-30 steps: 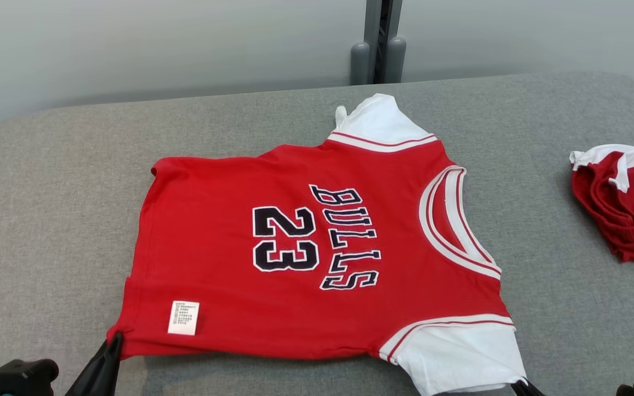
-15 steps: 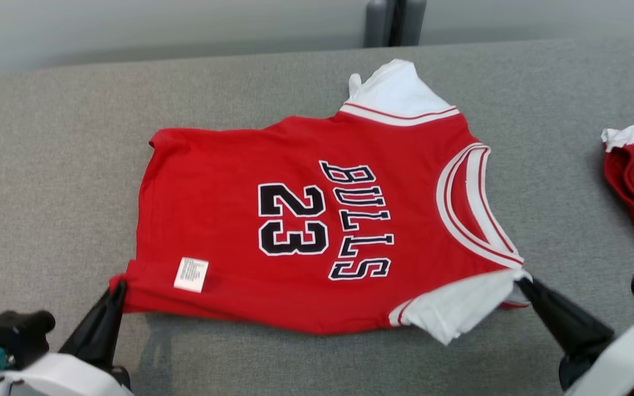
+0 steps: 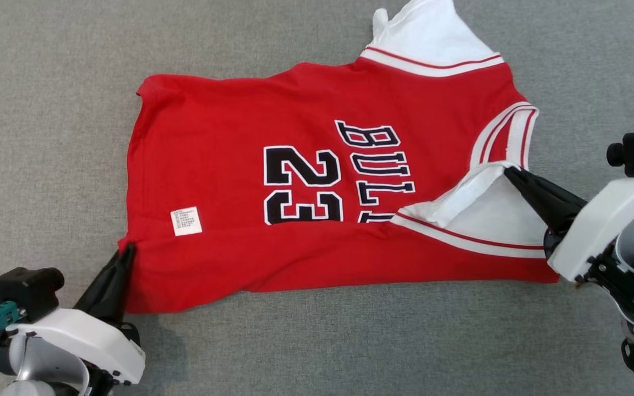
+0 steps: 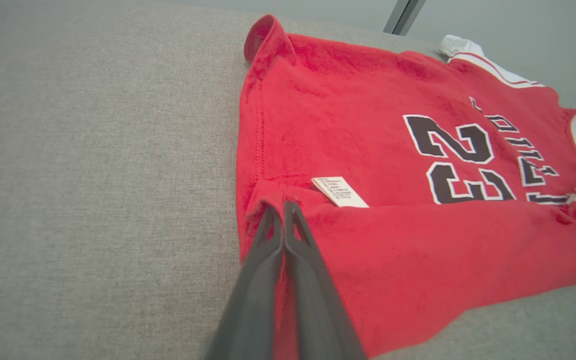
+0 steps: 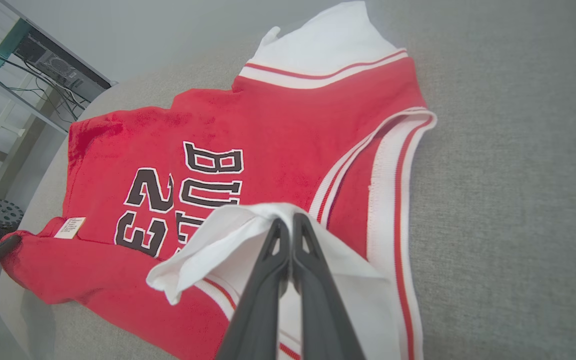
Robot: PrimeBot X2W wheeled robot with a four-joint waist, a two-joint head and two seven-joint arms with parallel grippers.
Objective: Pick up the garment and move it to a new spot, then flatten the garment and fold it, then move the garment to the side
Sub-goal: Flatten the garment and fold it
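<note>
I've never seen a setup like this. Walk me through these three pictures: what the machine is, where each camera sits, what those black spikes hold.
This is a two-armed robot folding clothes. One picture comes from a camera on its head, looking down; the other two come from its wrists, each looking along that arm's fingers. The black spikes are its hands. A red jersey lies on a grey padded surface. The left hand is shut on its hem corner, near the white care label. The right hand is shut on the white sleeve, holding it over the neck opening.
</note>
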